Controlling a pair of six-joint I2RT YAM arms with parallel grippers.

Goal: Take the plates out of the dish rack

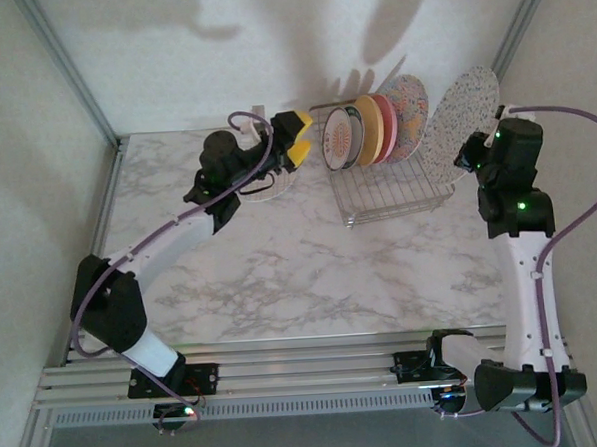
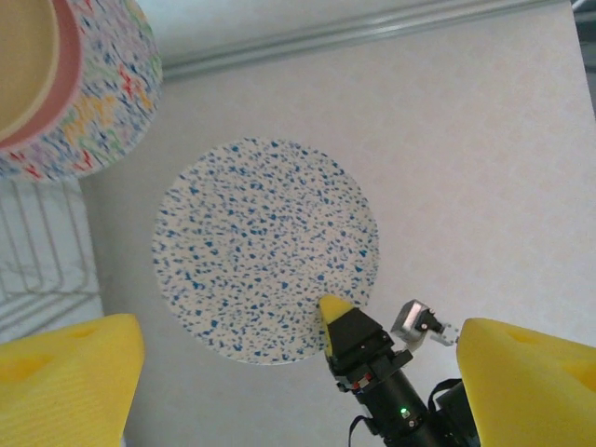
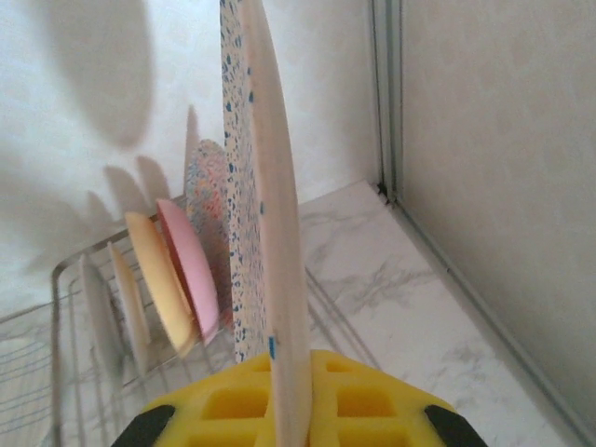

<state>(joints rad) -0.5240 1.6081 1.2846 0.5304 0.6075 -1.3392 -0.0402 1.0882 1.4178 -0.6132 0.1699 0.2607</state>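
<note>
Now your right fingers (image 3: 372, 405) pinch the speckled plate (image 3: 275, 233) on edge, right of the rack (image 1: 397, 193); left fingers (image 2: 65, 382), spread wide, sit nearest the racked plates (image 1: 374, 129).

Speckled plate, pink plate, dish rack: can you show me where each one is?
speckled plate (image 2: 265, 247): left wrist view, middle of its face.
pink plate (image 3: 191, 270): right wrist view, its broad side.
dish rack (image 1: 397, 193): top view, bare wire base.
</note>
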